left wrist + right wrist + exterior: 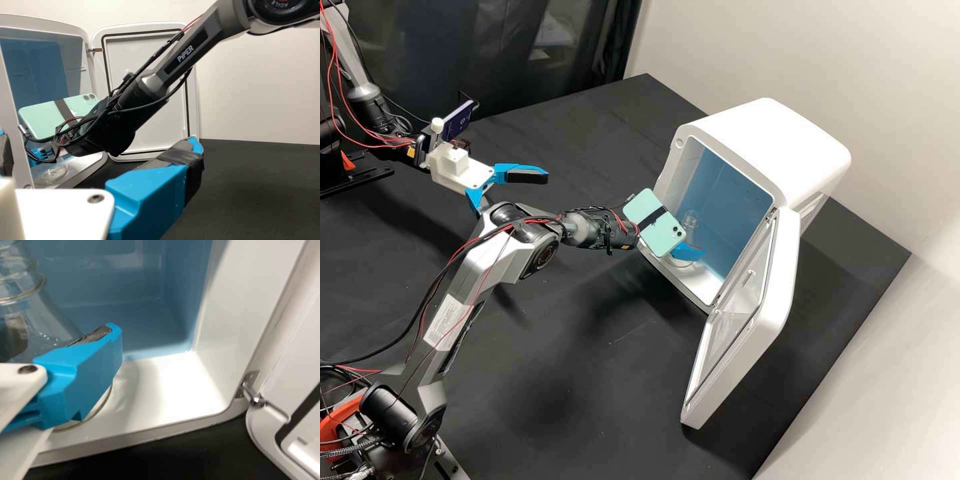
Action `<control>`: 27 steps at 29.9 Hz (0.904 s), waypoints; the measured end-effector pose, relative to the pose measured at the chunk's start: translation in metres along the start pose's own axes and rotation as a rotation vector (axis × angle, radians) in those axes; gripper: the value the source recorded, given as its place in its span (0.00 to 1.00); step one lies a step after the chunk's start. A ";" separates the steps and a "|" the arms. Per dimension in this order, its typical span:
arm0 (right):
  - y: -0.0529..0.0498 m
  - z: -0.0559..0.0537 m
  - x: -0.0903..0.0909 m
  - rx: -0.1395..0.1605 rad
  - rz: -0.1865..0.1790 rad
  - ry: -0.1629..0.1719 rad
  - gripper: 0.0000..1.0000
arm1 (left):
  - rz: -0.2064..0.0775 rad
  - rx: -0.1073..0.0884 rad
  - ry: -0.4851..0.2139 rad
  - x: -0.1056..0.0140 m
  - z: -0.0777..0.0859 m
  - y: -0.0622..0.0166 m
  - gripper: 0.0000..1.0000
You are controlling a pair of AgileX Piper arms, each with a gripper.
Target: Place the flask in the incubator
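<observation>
Finding: the right gripper (685, 252) is reaching in through the open front of the incubator (780, 143), low over its white floor (165, 390). The flask (691, 219) is sitting directly against it, inside the chamber near the front lip. The flask is standing upright, long axis vertical with the neck up. In the right wrist view its round glass base appears to be resting on the floor, though full contact cannot be confirmed. Whether this gripper is clamping the flask or standing loose about it cannot be told.

The left gripper (495, 187) is hanging spread and empty over the bench's left part, well apart from the incubator. The right arm is plainly the nearer one.

Surface: the floor is looking smooth and hard, and the flask is clear glass, so it is likely to slide or tip if nudged.

Room: the incubator is occupying the far right edge of the black bench (587, 360). Its door (747, 313) is standing swung out towards the near right edge, with the hinge (252, 390) just beside the working area. Blue walls are closing in the back and sides. Judgement: the only free way out is running straight back through the opening towards the bench's middle, keeping off the door.
</observation>
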State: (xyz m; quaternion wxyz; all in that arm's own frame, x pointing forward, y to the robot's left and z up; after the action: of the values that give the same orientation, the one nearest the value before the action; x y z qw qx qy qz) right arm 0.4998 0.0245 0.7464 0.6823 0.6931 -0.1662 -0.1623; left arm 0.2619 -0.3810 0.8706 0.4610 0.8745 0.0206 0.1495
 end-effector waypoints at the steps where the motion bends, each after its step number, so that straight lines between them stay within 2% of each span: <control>1: 0.000 0.001 0.001 0.000 0.001 -0.001 0.00 | 0.000 0.000 0.000 0.000 0.000 0.0000 1.00; 16: 0.009 0.011 0.026 0.011 0.035 -0.034 0.00 | 0.000 0.000 0.000 0.000 0.000 0.0000 1.00; 23: 0.015 0.016 0.039 -0.010 0.057 -0.052 0.00 | 0.000 0.000 0.000 0.000 0.000 0.0000 1.00; 27: 0.015 0.017 0.045 -0.037 0.066 -0.055 0.00 | 0.000 0.000 0.000 0.000 0.000 0.0000 1.00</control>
State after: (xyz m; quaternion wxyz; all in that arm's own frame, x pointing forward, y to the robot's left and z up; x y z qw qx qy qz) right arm 0.5318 -0.0112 0.7608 0.6950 0.6700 -0.2047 -0.1618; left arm 0.2619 -0.3810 0.8706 0.4610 0.8745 0.0206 0.1495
